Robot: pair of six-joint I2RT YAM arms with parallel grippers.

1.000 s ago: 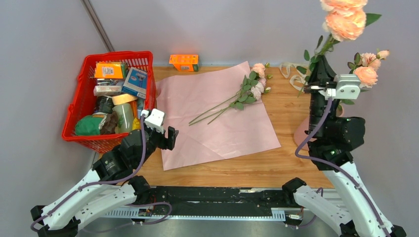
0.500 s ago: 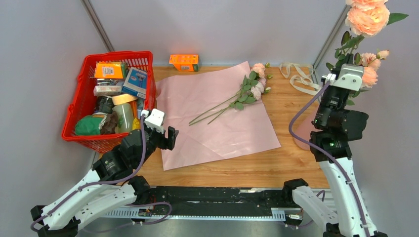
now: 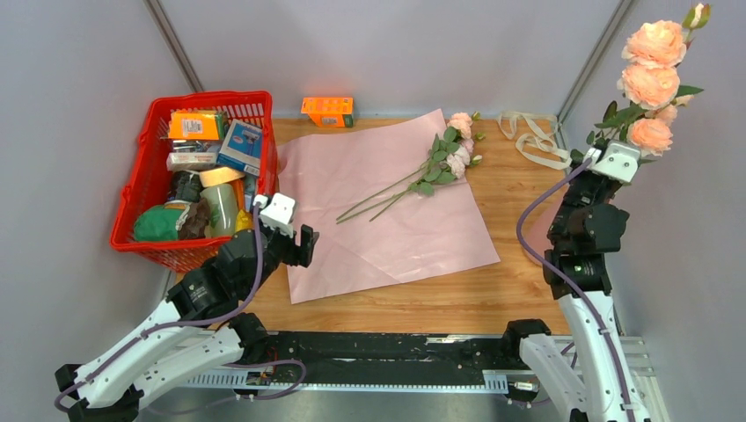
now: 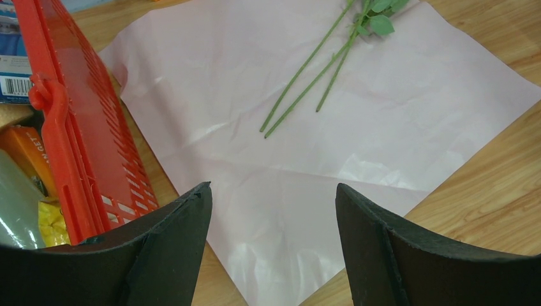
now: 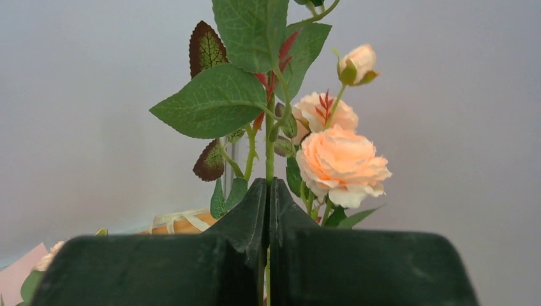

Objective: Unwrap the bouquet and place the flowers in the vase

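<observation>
The right pincer point(image 5: 268, 194) is pressed together on a thin green stem point(image 5: 270, 153), pinching it just under its leaves. Peach-pink roses point(image 5: 342, 164) and a small bud rise straight above the jaws. Seen from overhead, that arm is lifted high at the right side of the worktop point(image 3: 440, 299), with the blooms up by the corner post. The arm hides the stem's lower end.

The vase point(image 3: 533, 244) shows only as a dusty-pink sliver behind the same arm, near the worktop's right edge, and its mouth cannot be made out.

The left pincer point(image 4: 271, 201) is spread wide and holds nothing. It hovers over the near-left corner of the paper sheet point(image 3: 387, 207), just beside the red basket point(image 3: 132, 189). More flowers point(image 3: 422, 180) lie on that sheet, heads toward the far edge, and the cream ribbon point(image 3: 532, 141) lies loose beyond it.

The likely trouble is the descent into the vase:
- The spray is top-heavy and held on a narrow stem, so it may swivel in the pinch and swing its tip off line.
- A tip that misses the mouth could catch the rim and tip the tall tube over, close as it is to the edge.
- The arm itself is crowding the vase and could nudge it
</observation>
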